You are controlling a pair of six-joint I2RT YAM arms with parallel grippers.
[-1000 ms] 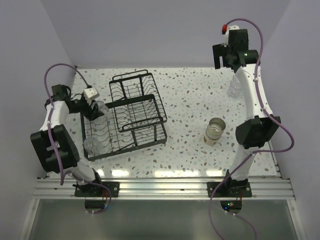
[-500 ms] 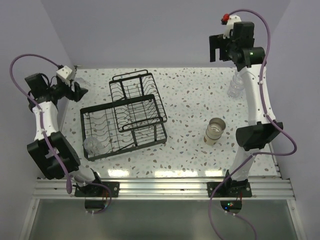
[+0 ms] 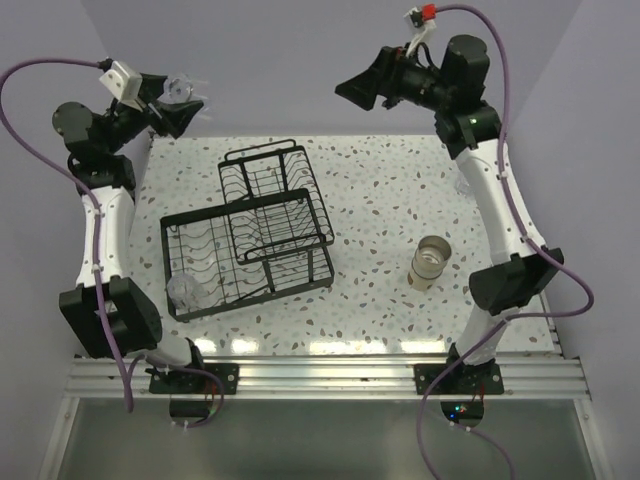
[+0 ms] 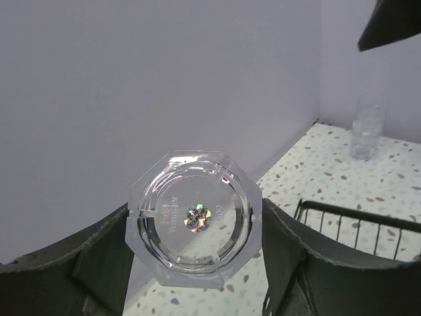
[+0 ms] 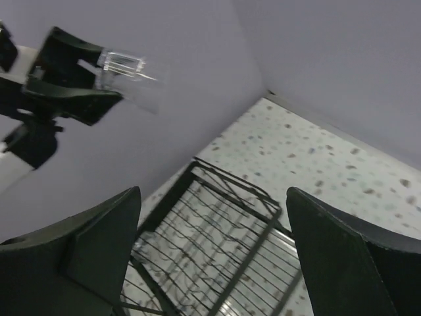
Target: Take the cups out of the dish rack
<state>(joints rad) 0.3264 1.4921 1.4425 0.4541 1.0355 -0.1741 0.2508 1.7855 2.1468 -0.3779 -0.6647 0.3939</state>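
My left gripper is raised high at the far left, shut on a clear plastic cup. The left wrist view shows that cup's octagonal base squeezed between both fingers. The black wire dish rack stands on the table's left half, with another clear cup in its near left corner. A tan cup stands upright on the table to the right. My right gripper hangs high at the back, open and empty, with the rack below it.
A third clear cup stands on the speckled table at the far right, partly behind my right arm. Lilac walls close in the back and both sides. The held cup shows in the right wrist view too.
My left arm lifted the clear cup out of the rack, up and to the far left. My right arm swung up and turned its gripper to the left.
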